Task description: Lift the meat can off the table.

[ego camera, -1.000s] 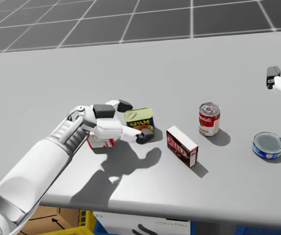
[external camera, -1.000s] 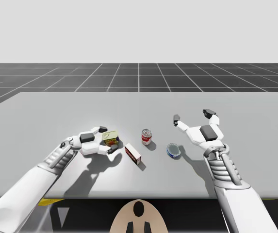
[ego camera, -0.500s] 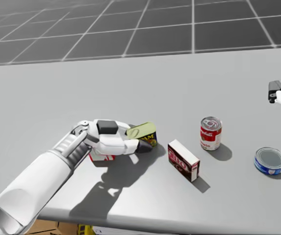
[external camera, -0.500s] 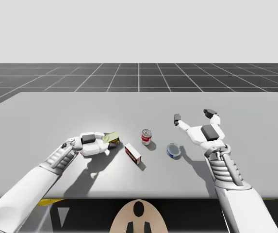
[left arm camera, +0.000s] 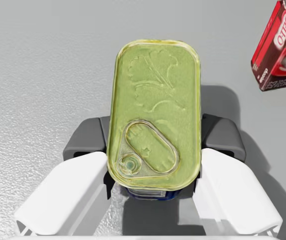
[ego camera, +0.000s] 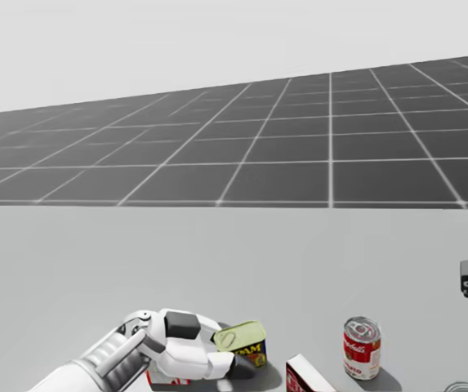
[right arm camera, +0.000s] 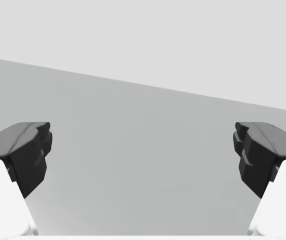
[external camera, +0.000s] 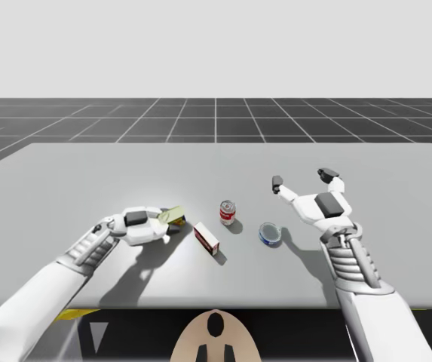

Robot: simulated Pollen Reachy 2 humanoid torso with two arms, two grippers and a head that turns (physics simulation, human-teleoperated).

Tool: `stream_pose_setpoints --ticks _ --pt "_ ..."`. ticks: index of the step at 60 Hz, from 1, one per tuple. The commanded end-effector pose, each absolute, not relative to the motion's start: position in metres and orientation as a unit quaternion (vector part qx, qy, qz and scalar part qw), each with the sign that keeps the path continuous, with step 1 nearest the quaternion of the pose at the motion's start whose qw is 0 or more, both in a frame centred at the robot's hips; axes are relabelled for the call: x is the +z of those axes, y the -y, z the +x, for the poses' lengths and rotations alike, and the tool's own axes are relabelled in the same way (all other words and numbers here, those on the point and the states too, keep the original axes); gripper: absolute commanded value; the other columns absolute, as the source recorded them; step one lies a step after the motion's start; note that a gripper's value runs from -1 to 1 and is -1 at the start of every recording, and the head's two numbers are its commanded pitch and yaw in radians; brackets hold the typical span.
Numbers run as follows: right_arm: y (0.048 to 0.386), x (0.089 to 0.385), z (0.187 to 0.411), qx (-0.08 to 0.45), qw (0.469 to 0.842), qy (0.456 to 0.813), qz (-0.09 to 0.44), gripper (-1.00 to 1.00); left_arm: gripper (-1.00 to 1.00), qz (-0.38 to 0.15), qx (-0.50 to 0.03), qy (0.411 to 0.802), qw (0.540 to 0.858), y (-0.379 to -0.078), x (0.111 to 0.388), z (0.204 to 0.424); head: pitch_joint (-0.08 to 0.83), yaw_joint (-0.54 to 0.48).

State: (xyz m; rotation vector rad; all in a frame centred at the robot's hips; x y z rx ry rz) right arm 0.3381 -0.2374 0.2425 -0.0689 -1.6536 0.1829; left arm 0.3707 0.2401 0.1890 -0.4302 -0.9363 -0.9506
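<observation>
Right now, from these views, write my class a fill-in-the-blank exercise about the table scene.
My left gripper is ___ on the meat can.
My right gripper is ___.
The flat can beside the red can is ___ in colour.
Missing words: shut, open, blue.

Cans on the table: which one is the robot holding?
The rectangular meat can, clamped in the left gripper. The red round can and the flat blue can stand alone, untouched.
</observation>
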Motion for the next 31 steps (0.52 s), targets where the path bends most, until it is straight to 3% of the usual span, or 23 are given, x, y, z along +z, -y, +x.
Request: stream_pose_setpoints --ticks 1,9,31 --pt "0.239 0.244 0.338 0.078 0.676 0.733 -0.019 -1.0 1.0 -0.19 -0.444 0.462 0.744 -0.244 0.231 0.372 0.263 0.26" --pt "0.241 0.245 0.338 0.078 0.673 0.735 -0.022 -1.0 1.0 -0.177 -0.435 0.5 0.728 -0.251 0.267 0.371 0.263 0.26" --pt "0.25 0.243 0.337 0.097 0.689 0.718 0.017 -1.0 1.0 -0.112 -0.377 0.656 0.644 -0.254 0.392 0.357 0.269 0.26"
